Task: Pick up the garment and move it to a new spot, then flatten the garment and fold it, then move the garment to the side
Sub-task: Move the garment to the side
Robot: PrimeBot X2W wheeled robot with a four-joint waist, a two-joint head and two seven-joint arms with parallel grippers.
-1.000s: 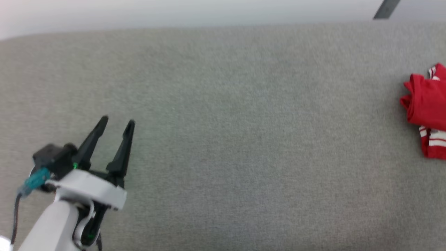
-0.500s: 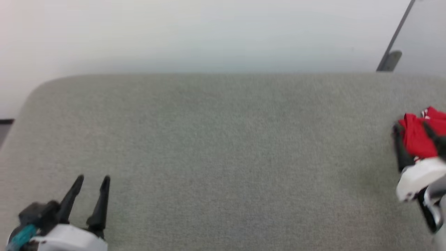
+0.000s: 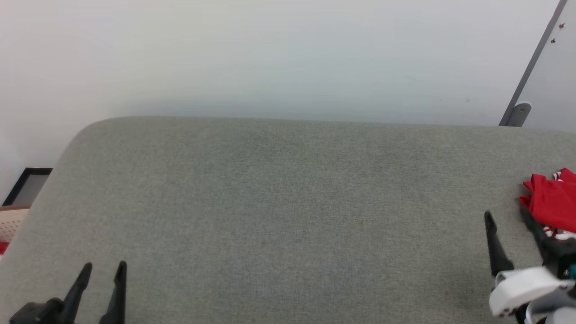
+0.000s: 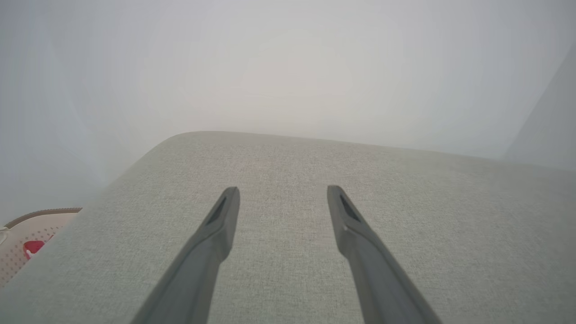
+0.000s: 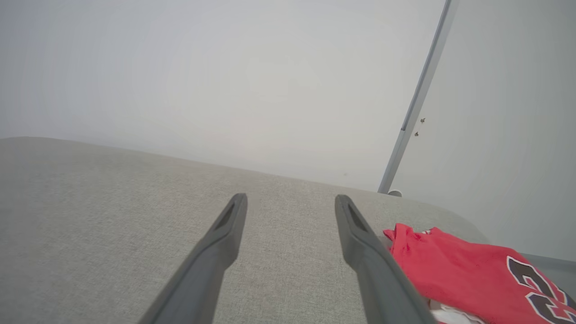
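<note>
Finding the garment (image 3: 550, 203) at 3 o'clock on the grey table (image 3: 288, 202), seemingly folded and set aside; seeing right gripper (image 3: 507, 215) spread, empty, just beside it; left gripper (image 3: 104, 265) spread at 7 o'clock; probably little left to do.

Red garment (image 5: 468, 274), grey table (image 3: 288, 216)

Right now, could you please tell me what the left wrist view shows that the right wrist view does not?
Left wrist view: the open left gripper and, at lower left, a beige basket with something red in it. Right wrist view: the open right gripper, the garment lying at that view's lower right, and a grey post on the wall. Shared: the grey fabric surface and the pale wall.
</note>
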